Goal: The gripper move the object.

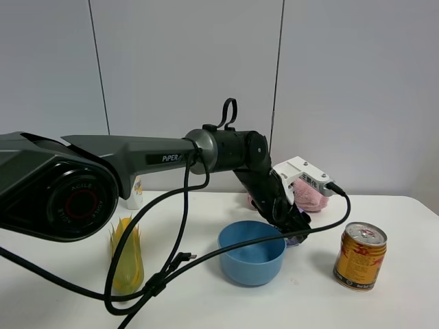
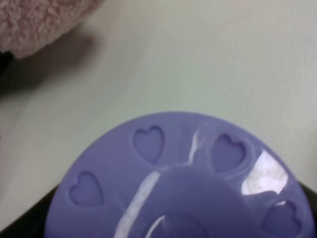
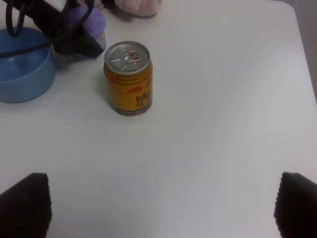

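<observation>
The purple tub's lilac lid with heart-shaped dents (image 2: 178, 188) fills the near part of the left wrist view. In the high view only a sliver of the tub (image 1: 296, 240) shows, behind the right rim of the blue bowl. My left gripper (image 1: 293, 227), a black claw on the dark "PiPER" arm, reaches across the middle and is closed around the tub. The right wrist view shows the tub (image 3: 91, 22) with the black claw (image 3: 74, 42) on it. My right gripper (image 3: 158, 203) is open and empty over bare table; it is out of the high view.
A blue bowl (image 1: 252, 252) stands just left of the tub. A gold drink can (image 1: 360, 256) stands to its right, also in the right wrist view (image 3: 129, 77). A pink fluffy thing (image 1: 310, 195) lies behind. A yellow object (image 1: 127, 257) stands front left.
</observation>
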{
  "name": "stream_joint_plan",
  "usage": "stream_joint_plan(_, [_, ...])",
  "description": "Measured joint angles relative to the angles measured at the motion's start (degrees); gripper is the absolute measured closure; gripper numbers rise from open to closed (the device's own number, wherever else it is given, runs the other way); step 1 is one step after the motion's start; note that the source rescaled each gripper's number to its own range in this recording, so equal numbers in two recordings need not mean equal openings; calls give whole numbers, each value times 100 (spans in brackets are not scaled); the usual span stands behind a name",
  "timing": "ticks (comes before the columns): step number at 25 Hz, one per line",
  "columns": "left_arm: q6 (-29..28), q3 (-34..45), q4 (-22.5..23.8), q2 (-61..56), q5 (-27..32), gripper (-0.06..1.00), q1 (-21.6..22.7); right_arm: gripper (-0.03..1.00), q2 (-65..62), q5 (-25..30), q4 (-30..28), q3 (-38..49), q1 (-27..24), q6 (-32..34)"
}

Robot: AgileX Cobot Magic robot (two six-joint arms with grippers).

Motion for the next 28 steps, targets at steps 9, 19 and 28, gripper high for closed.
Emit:
stream_joint_plan(9, [-370,0,-157,0,-246,-1,0,-3,0,0,0,0,0,0])
stream_joint_plan(19, [-416,0,-157,-387,51,-5,0,-3,0,0,0,0,0,0])
stream_joint_plan(28, [-563,0,-157,-1676,677,-5,0,-3,0,0,0,0,0,0])
